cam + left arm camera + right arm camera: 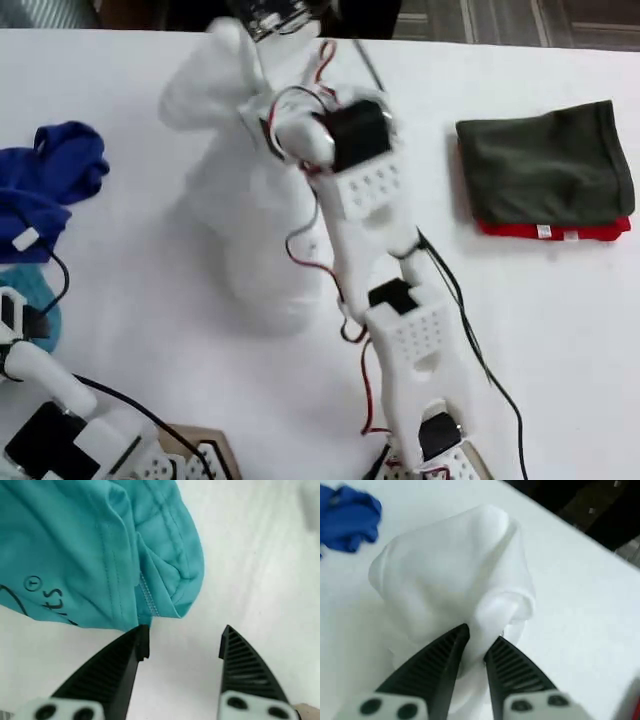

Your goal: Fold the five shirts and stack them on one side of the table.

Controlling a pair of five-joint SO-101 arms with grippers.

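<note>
Two of the five shirts look done: a green shirt (pixel 545 165) lies folded on top of a folded red shirt (pixel 555 231) at the right of the high view, stacked on the counter (pixel 560 340). Three appear left to do. A blue shirt (pixel 60 165) sits crumpled at the left edge, with a teal shirt (pixel 40 290) just below it. The white shirt (pixel 240 200) in the upper middle seems to be the one in hand, part of it lifted off the counter and the rest trailing down toward the centre. The right fingers (pixel 442 655) are clenched almost together on a pinch of that white shirt, cloth bunched in the narrow gap between them. The left fingers (pixel 117 665) are spread wide and grasp nothing. They hang over bare counter just beside the hem of the teal shirt, apart from the cloth.
</note>
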